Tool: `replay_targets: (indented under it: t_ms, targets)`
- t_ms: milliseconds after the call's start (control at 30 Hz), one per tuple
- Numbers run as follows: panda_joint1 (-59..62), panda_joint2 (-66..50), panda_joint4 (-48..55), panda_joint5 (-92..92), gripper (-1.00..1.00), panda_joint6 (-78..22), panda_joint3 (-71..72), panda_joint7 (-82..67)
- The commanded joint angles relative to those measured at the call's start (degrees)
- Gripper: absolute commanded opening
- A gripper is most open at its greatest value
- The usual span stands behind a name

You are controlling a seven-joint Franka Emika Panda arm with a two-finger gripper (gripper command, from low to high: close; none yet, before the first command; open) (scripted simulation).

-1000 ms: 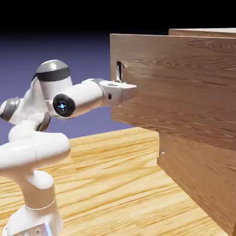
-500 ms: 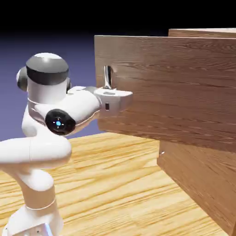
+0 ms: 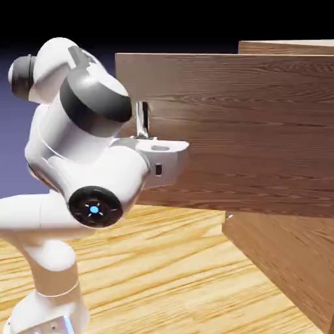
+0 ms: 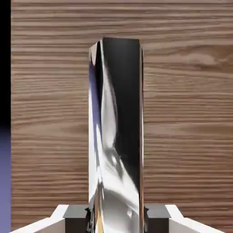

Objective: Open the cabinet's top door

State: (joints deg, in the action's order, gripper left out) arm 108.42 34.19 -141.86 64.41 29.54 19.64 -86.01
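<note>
Top door well open, grip sound

Your gripper (image 4: 116,218) holds the silver bar handle (image 4: 116,136) between its fingertips. The top door (image 3: 241,130) stands swung out from the cabinet (image 3: 287,248). Opening appears largely achieved; release likely remains.

The place reads as a simulated robotics scene, a bare rendered stage; a white jointed robot arm (image 3: 85,130) stands at the exterior view's left, with a small blue light glowing in a black round cap (image 3: 94,207) at one of its joints; beneath lies a pale yellow surface (image 3: 176,267) with broad wood grain, looking like a flat computer texture; the backdrop (image 3: 18,147) is plain blue-violet and fades to black toward the top; a boxy brown cabinet (image 3: 287,244) fills the exterior view's right, its grain equally texture-like; in the hand view, a slim strip of the same black and blue-violet runs down the left edge.
</note>
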Motion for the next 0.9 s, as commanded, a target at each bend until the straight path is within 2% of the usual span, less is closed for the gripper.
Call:
replay_targets:
  t_ms: [0, 400, 867]
  targets:
    - [-0.1, -2.1, 1.6, -1.5, -1.00, 0.1, 0.1, -1.0]
    - [-2.3, -26.9, 24.4, -15.6, -1.00, -1.0, 2.2, -6.7]
    - [-6.8, -52.3, 53.5, -22.2, -1.00, -7.3, 5.4, -1.1]
